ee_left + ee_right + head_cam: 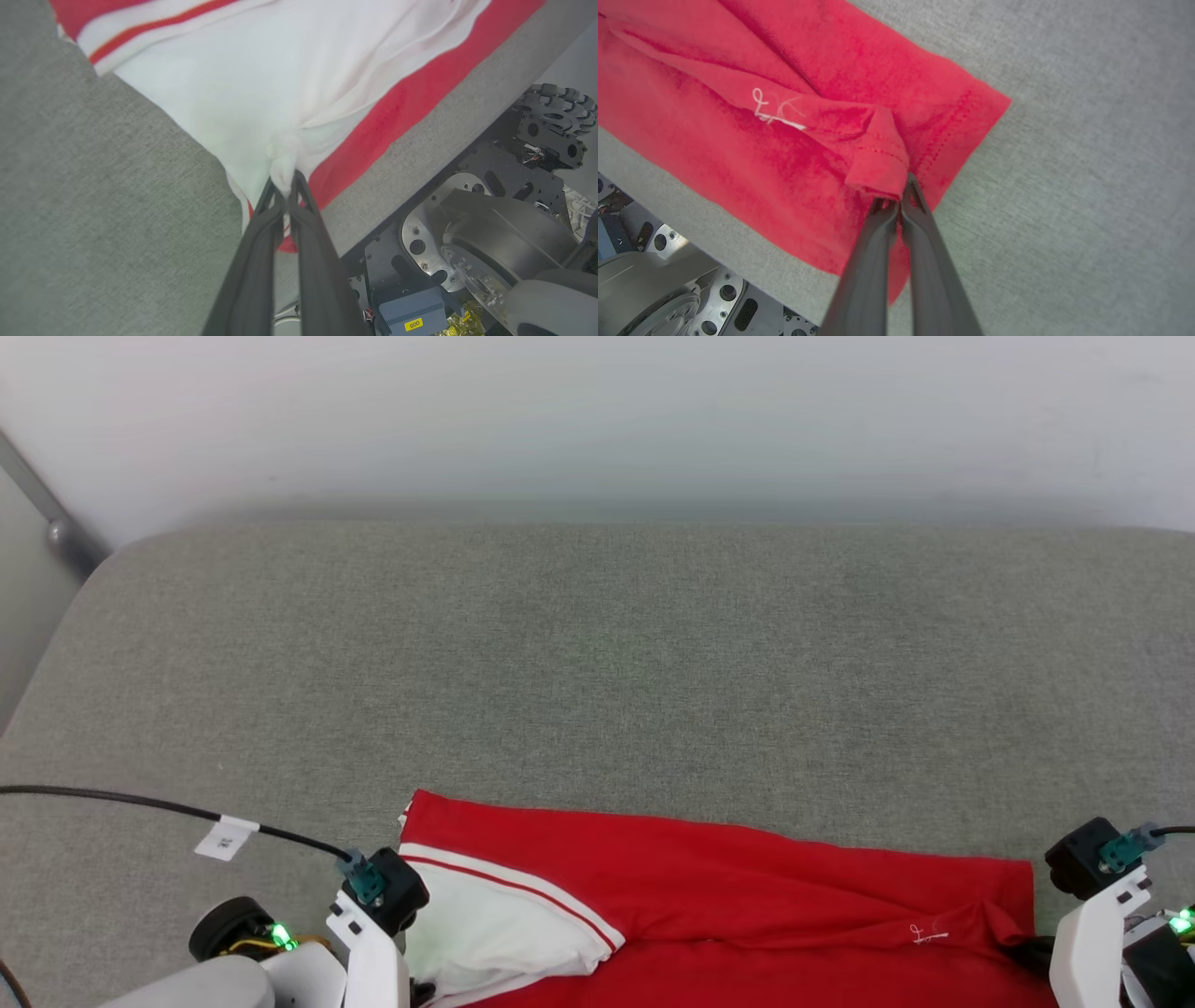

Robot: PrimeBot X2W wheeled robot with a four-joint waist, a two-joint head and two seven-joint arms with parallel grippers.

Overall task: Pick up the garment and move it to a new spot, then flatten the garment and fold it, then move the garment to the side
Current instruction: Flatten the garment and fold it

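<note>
Dark long fingers of the left gripper (284, 181) are pinched tight on a little bunch of white cloth at their tips. That cloth is part of the white sleeve (243, 84) of the garment (728, 877), a red shirt. Past the fingertips the sleeve spreads out wide. At its far edge runs a white band with a thin red stripe (140, 35). A strip of red cloth lies just beside these fingers on one side, and the grey counter (93, 186) lies on the other. The fingers of the right gripper (903, 186) are pinched tight too, on a folded-up bit of the red hem (878, 158) at a corner of the shirt. Small stitch marks run along that hem. A little past these fingertips there is a white squiggle of thread (773, 109) on the red cloth. The shirt lies on the counter, stretched between the two pairs of fingers, with soft wrinkles running out from each pinch. It sits by the counter's near edge.
</note>
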